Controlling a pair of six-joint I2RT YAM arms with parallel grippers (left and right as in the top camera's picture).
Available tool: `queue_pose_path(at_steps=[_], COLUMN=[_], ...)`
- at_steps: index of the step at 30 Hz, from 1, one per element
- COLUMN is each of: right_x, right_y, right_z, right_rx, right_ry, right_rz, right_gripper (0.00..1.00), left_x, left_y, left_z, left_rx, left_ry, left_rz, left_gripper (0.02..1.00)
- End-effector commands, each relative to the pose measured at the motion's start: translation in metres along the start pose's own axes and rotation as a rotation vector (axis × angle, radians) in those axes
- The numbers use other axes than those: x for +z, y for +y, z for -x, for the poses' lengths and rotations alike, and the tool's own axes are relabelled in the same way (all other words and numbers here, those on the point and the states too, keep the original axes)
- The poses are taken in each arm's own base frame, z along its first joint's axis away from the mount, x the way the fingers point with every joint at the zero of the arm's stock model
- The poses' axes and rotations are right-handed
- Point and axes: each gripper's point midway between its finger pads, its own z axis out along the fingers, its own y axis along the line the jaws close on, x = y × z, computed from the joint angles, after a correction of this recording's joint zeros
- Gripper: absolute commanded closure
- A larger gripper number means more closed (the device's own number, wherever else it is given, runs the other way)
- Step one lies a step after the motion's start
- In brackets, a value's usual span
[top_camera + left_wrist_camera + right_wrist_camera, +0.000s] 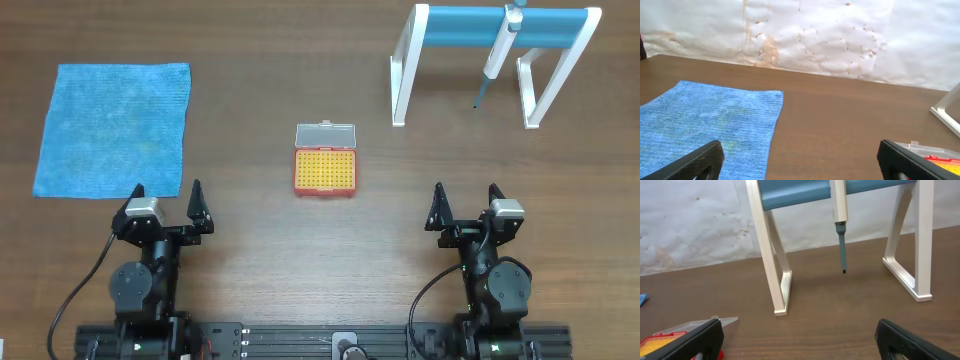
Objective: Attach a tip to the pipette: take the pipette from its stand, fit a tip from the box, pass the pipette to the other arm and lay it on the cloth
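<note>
pipette (497,60) on stand (455,25), tip box (325,170) open

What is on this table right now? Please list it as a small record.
pipette: hanging on the stand, far right
box: mid-table, lid open, yellow tips showing
cloth: blue, lying flat, far left
left fingers: open, holding nothing, near the cloth
right fingers: open, holding nothing, short of the stand
</note>
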Motion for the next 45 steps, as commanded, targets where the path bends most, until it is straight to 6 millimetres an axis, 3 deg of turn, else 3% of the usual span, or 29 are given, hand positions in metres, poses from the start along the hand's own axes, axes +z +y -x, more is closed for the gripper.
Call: queue_pose_path(at_steps=[1, 32, 36, 41, 45], right_x=[0.000, 0.000, 0.000, 0.002, 0.005], right_y=[0.000, -0.001, -0.006, -0.010, -0.014], right_z=[-0.001, -0.001, -0.001, -0.010, -0.018], right_rx=[0.017, 0.012, -0.119, -0.128, -0.230], right_ry=[-0.001, 0.000, 0.001, 0.041, 0.084], right_rz=[-0.003, -0.004, -0.035, -0.054, -0.067], right_gripper=[0.025, 0.025, 0.025, 0.025, 0.025], left_x=[0.000, 0.000, 0.000, 0.000, 0.000], left_y=[-0.001, -0.001, -0.001, -0.001, -0.001], left_z=[-0.003, -0.003, -0.003, -0.003, -0.003], left_rx=[0.001, 0.001, 0.001, 0.001, 0.001], left_ry=[0.011, 0.011, 0.011, 0.011, 0.011], left_rz=[-0.007, -0.007, -0.007, -0.007, -0.007], left_gripper=[0.023, 0.023, 0.023, 0.023, 0.023])
